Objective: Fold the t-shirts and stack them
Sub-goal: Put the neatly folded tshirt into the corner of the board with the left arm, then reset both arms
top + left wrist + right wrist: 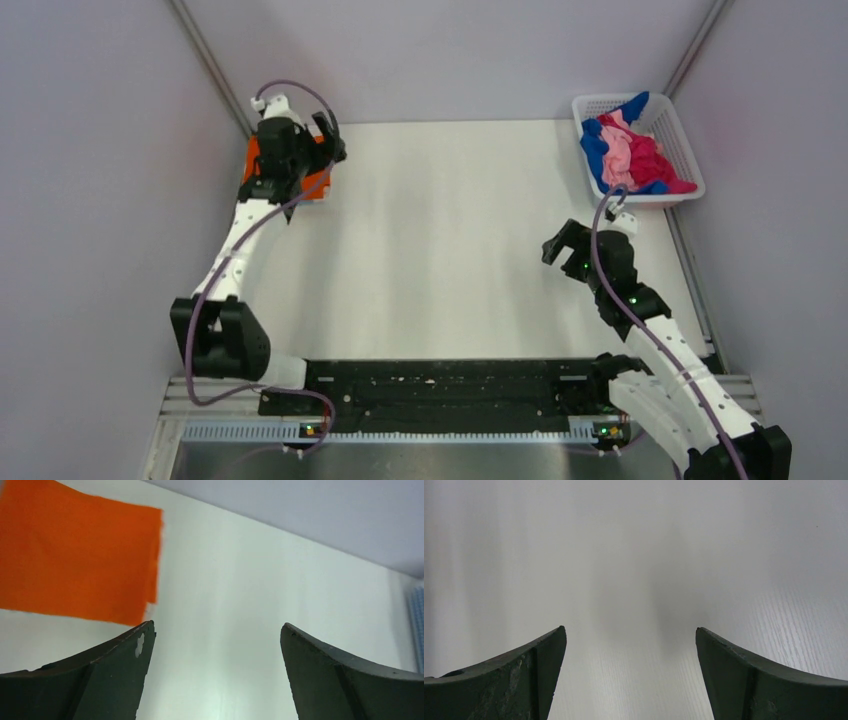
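A folded bright orange t-shirt (315,187) lies flat at the table's far left, mostly hidden under my left arm; it shows clearly in the left wrist view (80,555). My left gripper (328,135) hangs above the shirt's right edge, open and empty (217,627). Blue, pink and magenta t-shirts (630,150) lie crumpled in a white lattice basket (688,150) at the far right. My right gripper (562,245) is open and empty over bare table (630,630), a little in front of the basket. The edge of a whitish shirt shows under the orange one.
Grey walls close in the left, right and far sides. A black rail (450,385) runs along the near edge between the arm bases. The basket edge shows faintly at the right of the left wrist view (417,625).
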Robot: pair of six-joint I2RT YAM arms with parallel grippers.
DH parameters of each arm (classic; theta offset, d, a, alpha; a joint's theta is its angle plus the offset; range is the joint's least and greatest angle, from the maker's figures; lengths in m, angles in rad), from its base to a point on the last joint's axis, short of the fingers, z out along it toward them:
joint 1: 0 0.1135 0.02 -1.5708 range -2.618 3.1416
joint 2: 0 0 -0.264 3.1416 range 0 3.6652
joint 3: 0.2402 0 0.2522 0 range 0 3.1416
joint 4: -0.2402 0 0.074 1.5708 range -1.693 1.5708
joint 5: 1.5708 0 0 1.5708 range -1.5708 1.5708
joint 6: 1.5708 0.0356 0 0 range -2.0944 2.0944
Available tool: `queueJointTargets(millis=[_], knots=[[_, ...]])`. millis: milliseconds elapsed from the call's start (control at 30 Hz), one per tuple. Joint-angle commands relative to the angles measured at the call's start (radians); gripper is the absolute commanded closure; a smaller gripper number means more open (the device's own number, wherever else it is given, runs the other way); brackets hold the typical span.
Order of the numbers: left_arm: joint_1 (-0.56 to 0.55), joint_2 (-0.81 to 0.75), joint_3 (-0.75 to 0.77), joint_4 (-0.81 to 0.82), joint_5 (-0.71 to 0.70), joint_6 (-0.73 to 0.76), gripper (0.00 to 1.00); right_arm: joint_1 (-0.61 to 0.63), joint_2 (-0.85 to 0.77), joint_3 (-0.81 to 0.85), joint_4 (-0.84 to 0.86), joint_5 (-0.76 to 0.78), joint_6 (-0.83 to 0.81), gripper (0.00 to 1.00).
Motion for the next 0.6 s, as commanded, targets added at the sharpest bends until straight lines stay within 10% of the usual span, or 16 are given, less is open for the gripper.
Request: queueJointTargets(millis=[0,267,567], knots=[[-0.171,-0.210,-0.275,0.092,0.065,-0.072,0.01,-0.009,-0.023,0.032,-0.001,-0.073,-0.028,0.01],[-0.358,-0.465,-0.775,0.276,0.174,-0.193,0.01,-0.009,-0.054,-0.010,-0.004,-0.120,-0.004,0.01],[-0.362,-0.543,-0.778,0.144,0.015,-0.172,0.01,-0.008,-0.108,-0.062,0.007,-0.111,-0.006,0.01]])
